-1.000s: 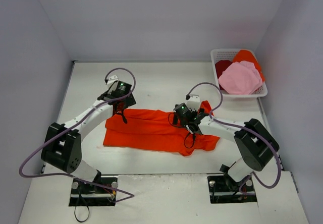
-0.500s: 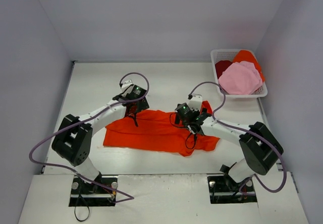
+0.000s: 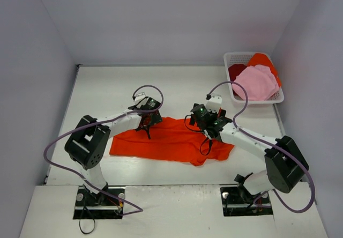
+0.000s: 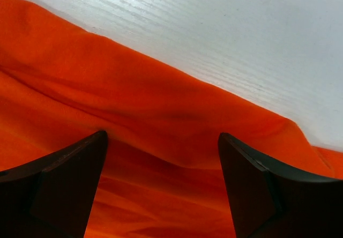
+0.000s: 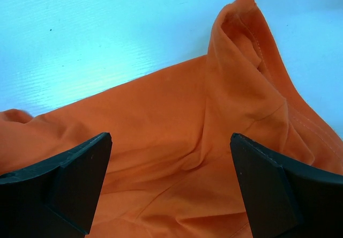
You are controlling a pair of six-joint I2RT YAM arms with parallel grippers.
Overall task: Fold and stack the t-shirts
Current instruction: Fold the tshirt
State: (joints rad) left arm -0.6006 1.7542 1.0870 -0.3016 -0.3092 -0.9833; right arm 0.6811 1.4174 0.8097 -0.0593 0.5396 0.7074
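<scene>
At 9 o'clock of the scene, note the left tool [image 3: 147,126], spread wide and gripping nothing, poised close over the 12 o'clock edge of the large orange-red t-shirt [image 3: 171,141]. Lies rumpled but mostly flat on the bench [image 3: 102,88], stretched from 9 to 3 o'clock, with a raised, bunched fold at its 2 o'clock corner. Toward 3 o'clock, see the right tool [image 3: 206,133], likewise wide open and empty, hanging above that bunched end. Farther out at 2 o'clock, find the white lattice basket [image 3: 230,80], heaped with the light pink t-shirt [image 3: 254,82], the dark red t-shirt [image 3: 236,71] and the orange t-shirt [image 3: 262,60].

Expect light, limp cloth: sags and drapes when lifted, drags on the bench, wrinkles easily, not fragile. Probably best to pinch the far hem at two well-separated points, low against the bench, taking every layer of the fold together to keep the edge straight.
</scene>
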